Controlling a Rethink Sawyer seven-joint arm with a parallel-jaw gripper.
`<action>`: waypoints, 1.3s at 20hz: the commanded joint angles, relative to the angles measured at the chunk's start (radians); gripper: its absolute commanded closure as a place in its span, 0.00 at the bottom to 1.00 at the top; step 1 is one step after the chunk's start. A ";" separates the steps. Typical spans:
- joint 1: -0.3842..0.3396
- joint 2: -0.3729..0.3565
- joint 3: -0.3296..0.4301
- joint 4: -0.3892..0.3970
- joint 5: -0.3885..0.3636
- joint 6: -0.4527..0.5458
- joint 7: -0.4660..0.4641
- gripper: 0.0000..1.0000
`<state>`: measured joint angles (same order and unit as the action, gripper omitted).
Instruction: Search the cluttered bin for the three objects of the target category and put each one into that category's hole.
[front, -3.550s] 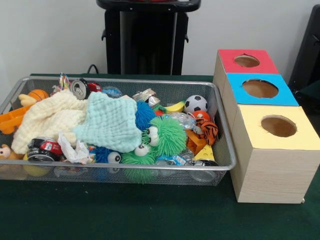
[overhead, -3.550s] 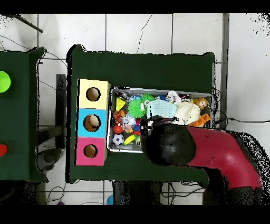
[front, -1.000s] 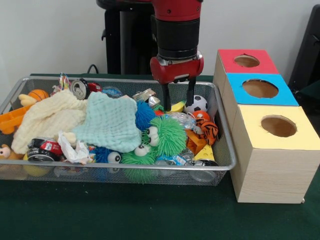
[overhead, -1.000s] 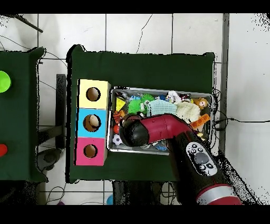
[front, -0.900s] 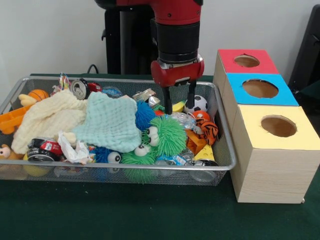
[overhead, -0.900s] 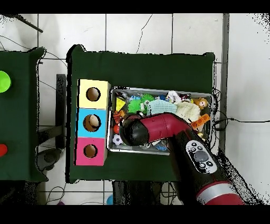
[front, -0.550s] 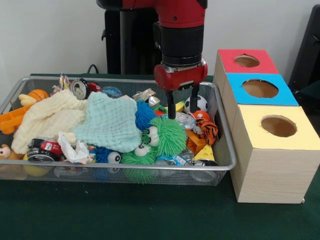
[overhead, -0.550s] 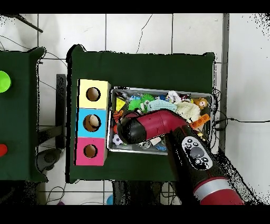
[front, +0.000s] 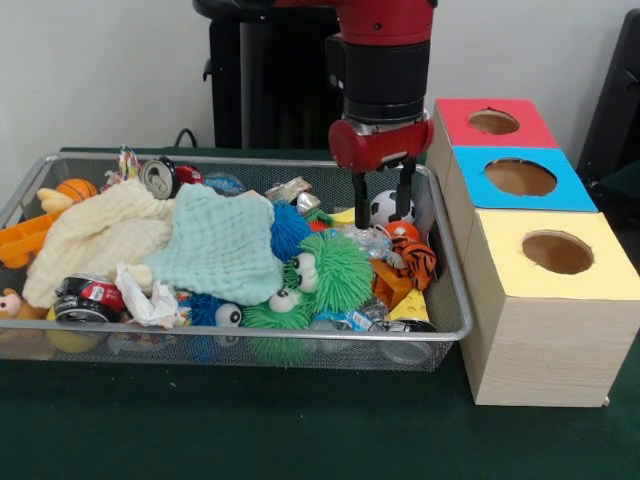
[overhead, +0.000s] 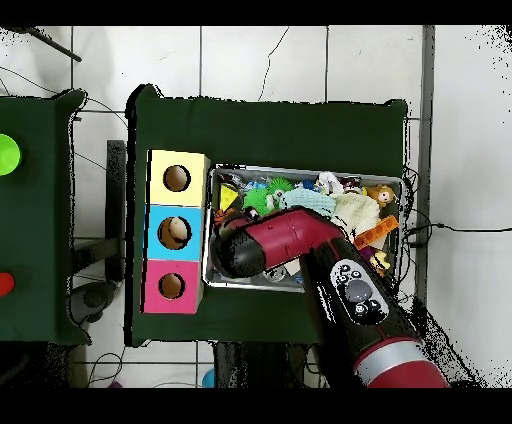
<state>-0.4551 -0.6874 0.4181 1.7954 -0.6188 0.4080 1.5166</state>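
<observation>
While my gripper (front: 384, 205) hangs with fingers apart, the soccer ball (front: 391, 207) sits behind them; I judge it light, smooth, slippery, so I would grip across its middle.

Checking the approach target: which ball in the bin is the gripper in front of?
The black-and-white soccer ball; the open gripper is in front of it. The orange basketball lies at the bin's opposite end.
</observation>
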 joint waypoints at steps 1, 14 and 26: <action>-0.009 -0.043 0.032 0.123 -0.080 -0.054 -0.014 0.00; 0.066 -0.044 -0.067 0.172 -0.122 -0.187 0.089 0.00; 0.062 0.012 -0.129 0.207 -0.137 -0.341 0.110 0.00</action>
<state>-0.3724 -0.7299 0.3378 1.9671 -0.6875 0.1379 1.5166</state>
